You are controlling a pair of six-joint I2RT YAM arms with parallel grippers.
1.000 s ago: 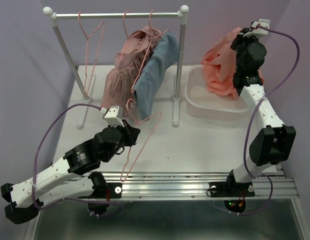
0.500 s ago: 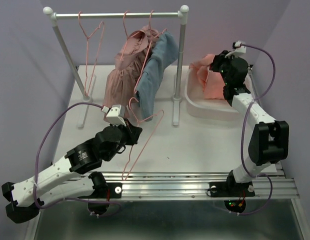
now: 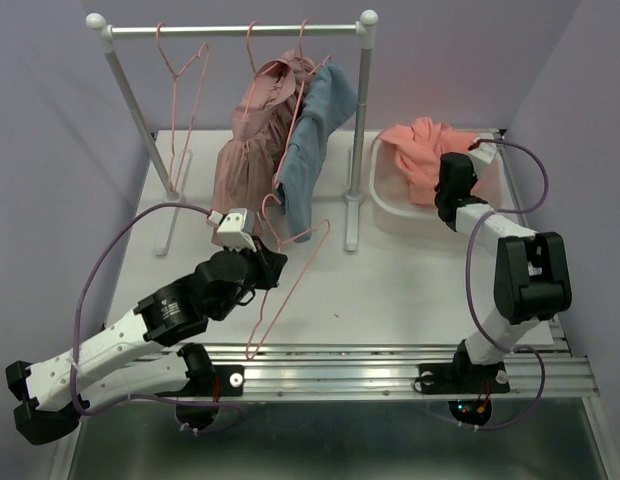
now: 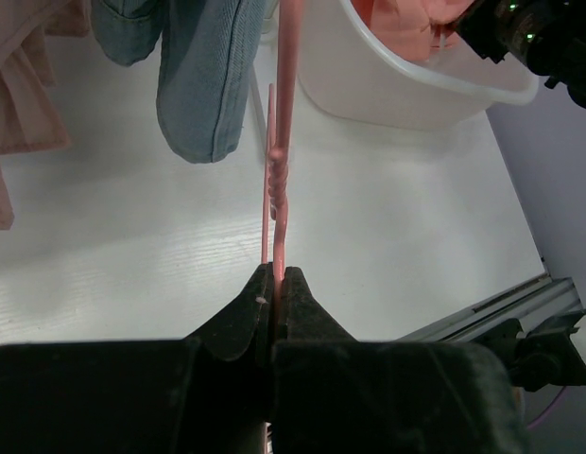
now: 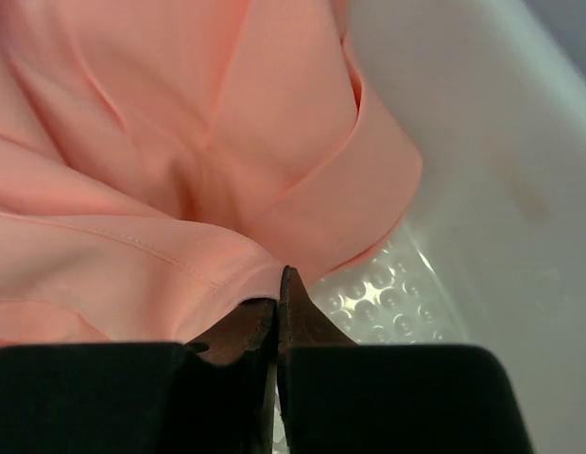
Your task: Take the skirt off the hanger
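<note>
Skirt (image 3: 420,148), coral, lies heaped at the right of the desk (image 3: 410,285), beside the rack (image 3: 363,120) of hung clothes, inside the white tub (image 3: 388,212). Our wrist views alone show the pink hanger (image 4: 280,180) pinched in our left gripper (image 4: 275,280) and a skirt fold nipped by our right gripper (image 5: 277,288).

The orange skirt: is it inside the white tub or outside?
Inside: the skirt lies bunched in the tub, the right gripper shut on its edge.
</note>
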